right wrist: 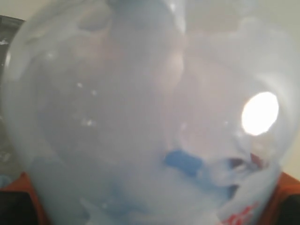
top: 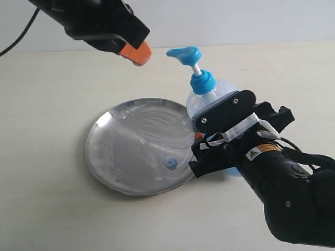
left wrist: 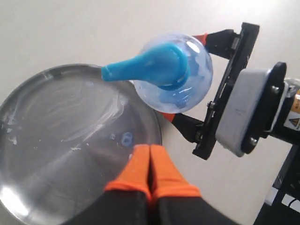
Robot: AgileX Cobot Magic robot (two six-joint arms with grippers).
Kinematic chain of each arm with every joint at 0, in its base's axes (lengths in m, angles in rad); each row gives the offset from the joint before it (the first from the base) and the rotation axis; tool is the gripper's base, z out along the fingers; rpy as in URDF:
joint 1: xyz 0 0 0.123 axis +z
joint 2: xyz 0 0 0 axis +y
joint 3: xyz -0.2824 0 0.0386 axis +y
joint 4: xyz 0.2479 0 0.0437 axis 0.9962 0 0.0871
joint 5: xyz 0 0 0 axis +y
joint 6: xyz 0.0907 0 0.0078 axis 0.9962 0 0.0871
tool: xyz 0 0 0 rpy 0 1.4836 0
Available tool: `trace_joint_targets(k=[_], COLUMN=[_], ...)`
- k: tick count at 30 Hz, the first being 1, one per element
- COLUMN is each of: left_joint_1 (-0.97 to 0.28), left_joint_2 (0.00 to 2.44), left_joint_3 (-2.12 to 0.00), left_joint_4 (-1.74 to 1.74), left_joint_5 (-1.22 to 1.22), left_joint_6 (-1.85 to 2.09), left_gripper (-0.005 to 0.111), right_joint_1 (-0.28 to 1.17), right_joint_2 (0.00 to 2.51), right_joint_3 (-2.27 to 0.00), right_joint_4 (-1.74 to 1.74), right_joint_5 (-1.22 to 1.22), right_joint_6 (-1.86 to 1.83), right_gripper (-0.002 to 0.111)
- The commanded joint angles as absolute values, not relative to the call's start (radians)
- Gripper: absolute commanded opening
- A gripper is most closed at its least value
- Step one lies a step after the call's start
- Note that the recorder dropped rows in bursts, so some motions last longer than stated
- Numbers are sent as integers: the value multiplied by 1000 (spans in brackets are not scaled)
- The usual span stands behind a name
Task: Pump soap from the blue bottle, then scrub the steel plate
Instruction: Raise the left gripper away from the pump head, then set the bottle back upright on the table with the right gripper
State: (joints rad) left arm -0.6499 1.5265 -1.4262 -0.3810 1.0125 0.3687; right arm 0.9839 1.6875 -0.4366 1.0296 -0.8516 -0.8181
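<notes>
We find the right gripper [top: 201, 142] clamping the clear blue bottle [top: 202, 102] beside the shiny, streaked round steel plate [top: 112, 151] bearing a soap [top: 170, 164] blob. The left gripper [left wrist: 150, 164] has its orange jaws pressed together.

My left gripper [left wrist: 149, 153] was black, orange-tipped. The blue bottle [top: 209, 102] was clear over pale blue, pump head [top: 184, 53] bright blue, label [right wrist: 240, 215] perhaps red-printed. The steel plate [top: 107, 151] was silver, streaked whitish, with a blue blob of soap [top: 170, 164].

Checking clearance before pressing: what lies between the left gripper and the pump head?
Nothing: the exterior view shows only open air between the left gripper and the pump head.
</notes>
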Motion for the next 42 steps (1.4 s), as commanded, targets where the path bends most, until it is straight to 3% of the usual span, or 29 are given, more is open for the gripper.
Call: trace_joint_targets(k=[1,17,24,31,42], left_joint_1=[-647,-647,-647,-647,-647], left_joint_2=[1451,1211,1044,911,752], left_joint_3=[-1430,-1426,-1233,-1050,-836], left_joint_4=[-383,-312,-245,-166,84], left_joint_5=[959,883,796,651,519], left_joint_6=[359,250,220,137,-61], left_gripper=[0,0,0,0,0], right_joint_1=[984,982,970,846,722], right_joint_2=[1669,1371,1337,1337,1337], right_joint_3=[-446,-444,-382,-250,-227], right_joint_4=[1017,1186,1117,866,731], right_joint_5=[-907,-865,-877,-875,-858], right_joint_6=[-784,-896,-840,-483,-418], right_gripper=[0,0,0,0,0])
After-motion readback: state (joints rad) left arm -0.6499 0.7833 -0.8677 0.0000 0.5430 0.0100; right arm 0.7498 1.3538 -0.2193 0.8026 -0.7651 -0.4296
